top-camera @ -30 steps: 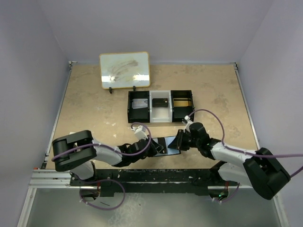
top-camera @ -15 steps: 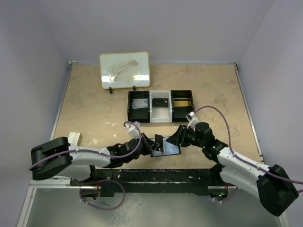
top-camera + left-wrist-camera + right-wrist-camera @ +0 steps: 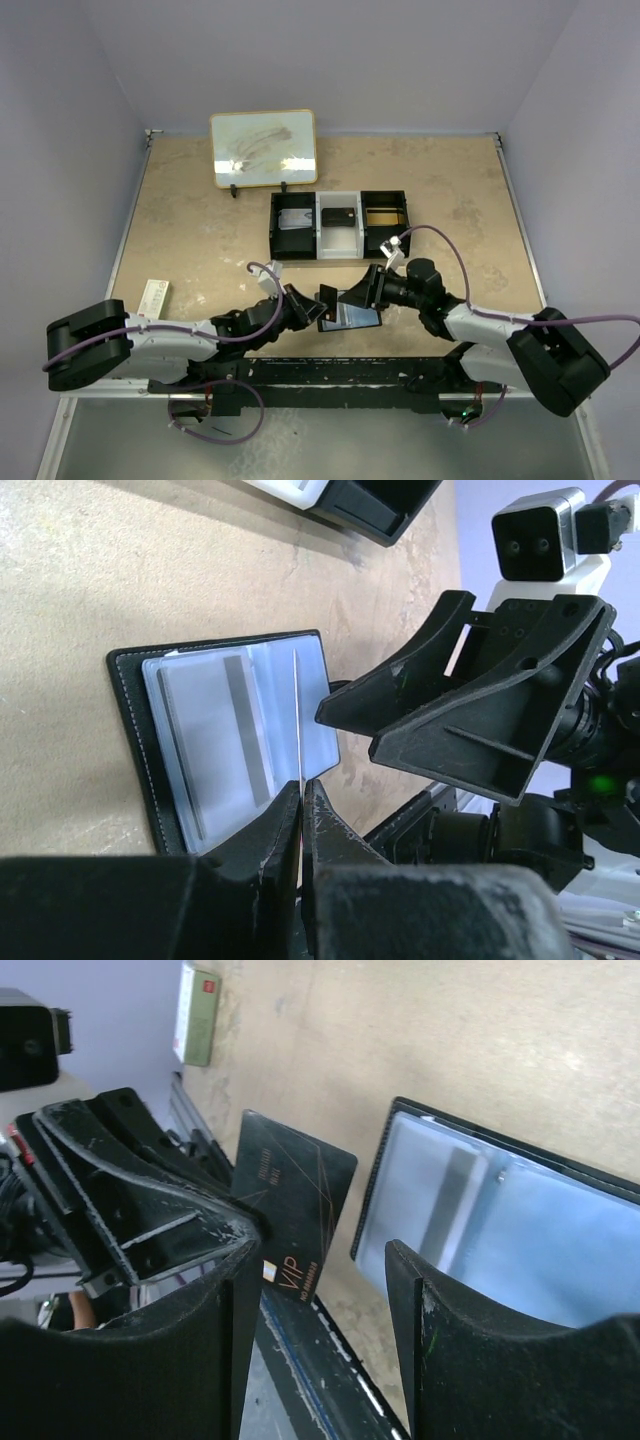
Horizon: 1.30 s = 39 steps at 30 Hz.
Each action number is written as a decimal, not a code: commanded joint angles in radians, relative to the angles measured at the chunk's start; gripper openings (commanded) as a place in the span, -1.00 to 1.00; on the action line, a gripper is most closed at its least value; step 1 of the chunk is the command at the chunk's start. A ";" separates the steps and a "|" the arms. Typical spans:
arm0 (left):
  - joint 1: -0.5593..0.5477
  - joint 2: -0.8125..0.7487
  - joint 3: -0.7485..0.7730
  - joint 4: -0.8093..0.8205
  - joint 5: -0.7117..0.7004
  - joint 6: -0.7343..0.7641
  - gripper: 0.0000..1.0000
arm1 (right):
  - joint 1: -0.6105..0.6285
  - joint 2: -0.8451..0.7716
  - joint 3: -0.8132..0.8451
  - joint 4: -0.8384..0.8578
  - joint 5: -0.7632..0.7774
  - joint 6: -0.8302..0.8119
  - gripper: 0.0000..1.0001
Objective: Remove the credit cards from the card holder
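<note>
The card holder [image 3: 356,317] lies open on the table at the near middle, its blue-grey panels up; it also shows in the left wrist view [image 3: 210,742] and the right wrist view [image 3: 500,1222]. My left gripper [image 3: 312,303] is shut on a black VIP credit card [image 3: 296,1200], held clear of the holder's left edge; the card shows edge-on in the left wrist view [image 3: 297,715]. A grey credit card [image 3: 216,730] with a dark stripe sits in a holder sleeve. My right gripper [image 3: 363,291] is open and empty, well above the holder's left part.
A black-and-white three-compartment tray [image 3: 318,256] with cards in it stands behind the holder. A framed board [image 3: 263,148] leans at the back. A small white packet [image 3: 153,295] lies at the left edge. The black rail [image 3: 330,372] runs along the near edge.
The holder is still open and its blue-grey inside still shows. My left gripper has drawn the black card out and to the left. My right gripper has shifted left over the holder.
</note>
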<state>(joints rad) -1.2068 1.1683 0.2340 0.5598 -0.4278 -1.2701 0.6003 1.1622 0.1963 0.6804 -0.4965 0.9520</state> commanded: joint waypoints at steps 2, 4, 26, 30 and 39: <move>-0.005 -0.017 -0.016 0.147 -0.013 0.019 -1.00 | 0.003 0.045 0.009 0.192 -0.075 0.059 0.10; -0.005 -0.013 -0.016 0.170 -0.010 0.019 -1.00 | 0.003 0.063 0.010 0.212 -0.085 0.073 0.10; -0.005 0.002 -0.033 0.292 -0.035 0.009 -1.00 | 0.003 0.057 -0.035 0.344 -0.128 0.187 -0.77; -0.005 -0.031 -0.041 0.259 -0.050 0.004 -1.00 | 0.003 0.000 -0.031 0.277 -0.110 0.176 -0.90; -0.005 -0.118 -0.045 0.123 -0.070 0.012 -0.33 | 0.003 -0.117 -0.017 0.149 -0.081 0.145 -1.00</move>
<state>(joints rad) -1.2118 1.1004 0.1978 0.7322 -0.4599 -1.2625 0.6022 1.0882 0.1658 0.8898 -0.6079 1.1290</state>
